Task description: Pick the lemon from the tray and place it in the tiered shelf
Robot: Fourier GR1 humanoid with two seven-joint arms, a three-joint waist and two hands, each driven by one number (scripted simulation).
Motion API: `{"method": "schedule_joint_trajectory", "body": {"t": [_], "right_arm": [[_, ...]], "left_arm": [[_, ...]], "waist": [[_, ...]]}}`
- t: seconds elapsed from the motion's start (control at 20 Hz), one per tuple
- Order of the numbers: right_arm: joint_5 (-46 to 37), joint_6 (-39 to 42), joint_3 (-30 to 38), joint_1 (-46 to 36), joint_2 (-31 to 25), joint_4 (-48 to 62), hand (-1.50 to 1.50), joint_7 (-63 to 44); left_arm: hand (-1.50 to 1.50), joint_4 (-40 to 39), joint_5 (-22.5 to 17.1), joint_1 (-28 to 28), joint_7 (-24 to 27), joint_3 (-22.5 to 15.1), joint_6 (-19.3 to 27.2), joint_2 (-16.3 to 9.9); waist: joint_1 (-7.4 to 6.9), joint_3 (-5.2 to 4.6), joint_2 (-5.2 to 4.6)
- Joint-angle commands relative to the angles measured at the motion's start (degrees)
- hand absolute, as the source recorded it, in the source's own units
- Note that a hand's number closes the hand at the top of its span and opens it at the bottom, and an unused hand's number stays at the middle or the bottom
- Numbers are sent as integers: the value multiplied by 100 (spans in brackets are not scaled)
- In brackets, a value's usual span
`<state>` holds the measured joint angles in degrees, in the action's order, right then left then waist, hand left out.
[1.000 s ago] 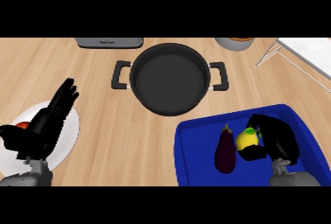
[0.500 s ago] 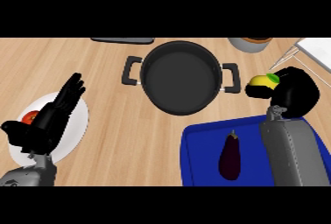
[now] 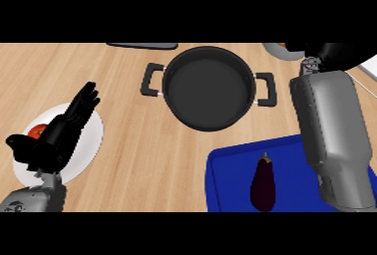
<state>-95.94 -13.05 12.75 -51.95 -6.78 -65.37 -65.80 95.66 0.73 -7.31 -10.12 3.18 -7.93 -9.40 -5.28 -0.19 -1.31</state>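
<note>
My right hand (image 3: 337, 53) is at the far right, at the view's top edge, with its grey forearm (image 3: 327, 129) stretching up across the blue tray (image 3: 230, 169). Its fingers are curled and the lemon is hidden inside them. A white corner of the tiered shelf (image 3: 370, 65) shows just beside that hand. My left hand (image 3: 63, 130) rests open, fingers up, over a white plate (image 3: 90, 144) at the left.
A dark purple eggplant (image 3: 263, 182) lies in the tray. A black two-handled pot (image 3: 208, 87) stands in the middle. A red tomato (image 3: 37, 131) sits on the white plate. A grey bowl (image 3: 276, 49) and a flat dark item (image 3: 143, 45) show along the back.
My right hand lifted the lemon off the tray and carried it up and to the right towards the shelf, where it is now hidden. The left hand has stayed over the plate.
</note>
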Motion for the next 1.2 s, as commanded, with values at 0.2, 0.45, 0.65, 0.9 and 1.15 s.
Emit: {"method": "schedule_joint_trajectory", "body": {"t": [0.2,0.45,0.65,0.9,1.15], "right_arm": [[-601,-369,809,-1651,-379,1548,150,-914],[-688,-1379,1194,-1775,-589,2041,150,-674],[101,-2429,1708,-1860,-744,1564,150,246],[1180,-3692,2200,-2043,-753,1333,150,1176],[-375,-1811,1946,-1135,-1591,2750,150,1231]], "left_arm": [[0,-21,9,-216,-156,66,140,51],[0,-15,-136,-31,-54,156,-100,-110],[0,-110,18,-53,3,93,75,13],[0,-93,-49,-113,-23,119,-29,-64],[0,-5,-38,24,45,287,72,-122]], "waist": [[112,16,-4],[54,21,-31],[93,50,-52],[117,47,-39],[255,-52,-121]]}}
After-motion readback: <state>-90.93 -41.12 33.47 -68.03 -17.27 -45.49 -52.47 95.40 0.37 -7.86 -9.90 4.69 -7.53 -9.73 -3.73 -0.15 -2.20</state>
